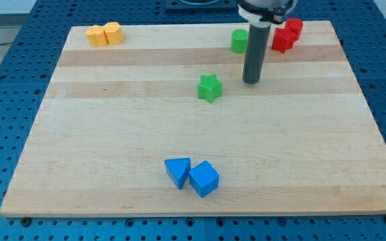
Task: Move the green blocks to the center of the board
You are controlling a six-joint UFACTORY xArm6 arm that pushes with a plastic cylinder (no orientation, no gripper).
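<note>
we see no jaws on this arm, so their state does not apply; it ends in a dark rod, and my tip (pixel 251 82) rests on the wooden bench (pixel 112 134) toward the far right. the green star block (pixel 210 88) lies just left of my tip, apart from it, near the middle of the bench and a little toward the far side. the second green block (pixel 238 41), shape unclear, sits farther back, just left of the rod and partly behind it. two red blocks (pixel 287 35) touch each other at the far right. two orange blocks (pixel 105 33) sit side by side at the far left. a blue triangular block (pixel 177 171) and a blue cube (pixel 204 179) touch at the near edge.
</note>
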